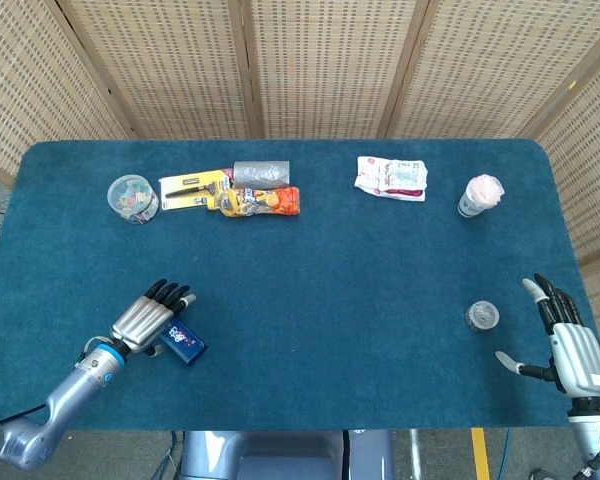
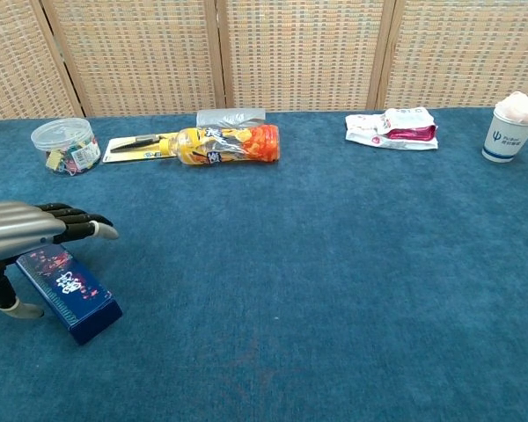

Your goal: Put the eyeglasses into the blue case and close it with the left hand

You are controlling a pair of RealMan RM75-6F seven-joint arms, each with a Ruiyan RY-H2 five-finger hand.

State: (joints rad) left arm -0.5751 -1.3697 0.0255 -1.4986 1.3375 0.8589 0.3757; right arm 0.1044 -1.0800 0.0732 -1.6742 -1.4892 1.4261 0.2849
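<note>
The blue case point(image 1: 183, 343) lies shut on the near left of the blue table, a small patterned box point(image 2: 70, 292). My left hand point(image 1: 152, 315) hovers over its left end with fingers stretched out flat above it point(image 2: 35, 230) and the thumb low beside the case; whether it touches the case is unclear, and it grips nothing. No eyeglasses show in either view. My right hand point(image 1: 571, 342) rests open at the table's near right edge, away from the case, and is seen only in the head view.
Along the far side stand a clear tub of clips point(image 1: 132, 197), a yellow carded tool point(image 1: 193, 187), an orange drink bottle point(image 2: 229, 144), a grey pouch point(image 1: 261, 173), a white-pink packet point(image 2: 393, 127) and a paper cup point(image 2: 513, 126). A small round tin point(image 1: 481, 316) sits near my right hand.
</note>
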